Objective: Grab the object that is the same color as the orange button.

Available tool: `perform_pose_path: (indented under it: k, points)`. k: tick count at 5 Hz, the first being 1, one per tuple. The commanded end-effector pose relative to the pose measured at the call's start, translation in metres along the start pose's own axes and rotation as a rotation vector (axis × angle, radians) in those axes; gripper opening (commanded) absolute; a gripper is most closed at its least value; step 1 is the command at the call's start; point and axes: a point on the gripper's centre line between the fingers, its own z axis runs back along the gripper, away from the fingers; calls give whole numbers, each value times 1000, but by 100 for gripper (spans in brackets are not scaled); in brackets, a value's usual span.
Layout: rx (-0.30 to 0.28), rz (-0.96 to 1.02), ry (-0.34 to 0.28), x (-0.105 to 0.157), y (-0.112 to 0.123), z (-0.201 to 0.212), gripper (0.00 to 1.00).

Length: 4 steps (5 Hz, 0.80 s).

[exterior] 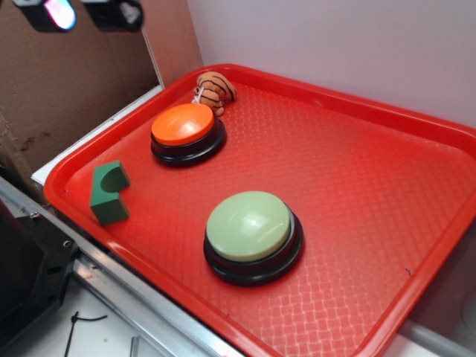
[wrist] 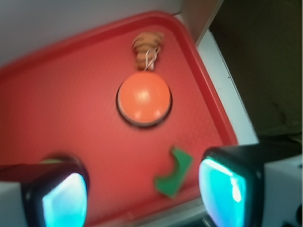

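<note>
From the exterior view we pick out the small soft orange plush toy with dark brown stripes (exterior: 215, 91) tucked into the far left corner of the red textured plastic tray (exterior: 357, 186), close under the tray's back rim and just behind the large orange-domed push button on its black base (exterior: 187, 132), near enough that the two look almost touching. The gripper (exterior: 78, 13) is only partly in frame up at the top left, high above the tray's left edge, so the toy lies forward of it and well below; from here we cannot tell how its fingers stand. The toy's long axis seems to run roughly from the corner toward the orange button, though which end is the head we can't make out. Nearer us sit the dark green notched block (exterior: 109, 193) by the left rim and the pale green domed button (exterior: 252, 234) toward the front. Over to the wrist view, which is blurred: the two fingers (wrist: 64, 198) sit wide apart at the bottom of the frame with nothing between them, and the gripper (wrist: 142, 198) hovers over the tray edge by the green block (wrist: 174, 172). The orange button (wrist: 144, 98) lies straight ahead, and the striped toy (wrist: 147, 49) straight beyond it, well apart from the fingertips. We judge the reach must carry over the button into that corner, and with the toy's length running along our line of approach, the spread jaws look set to close across its narrow width.
</note>
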Motion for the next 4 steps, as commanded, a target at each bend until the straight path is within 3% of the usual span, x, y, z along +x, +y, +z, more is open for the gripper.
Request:
perform_pose_path:
  k: [1,2,4]
  points:
    - [2,152,-178,46,-1,-42,100]
    - [19,172,-212,61,-4,-67,100]
    - [109,211,-264,93,-1,-112,100]
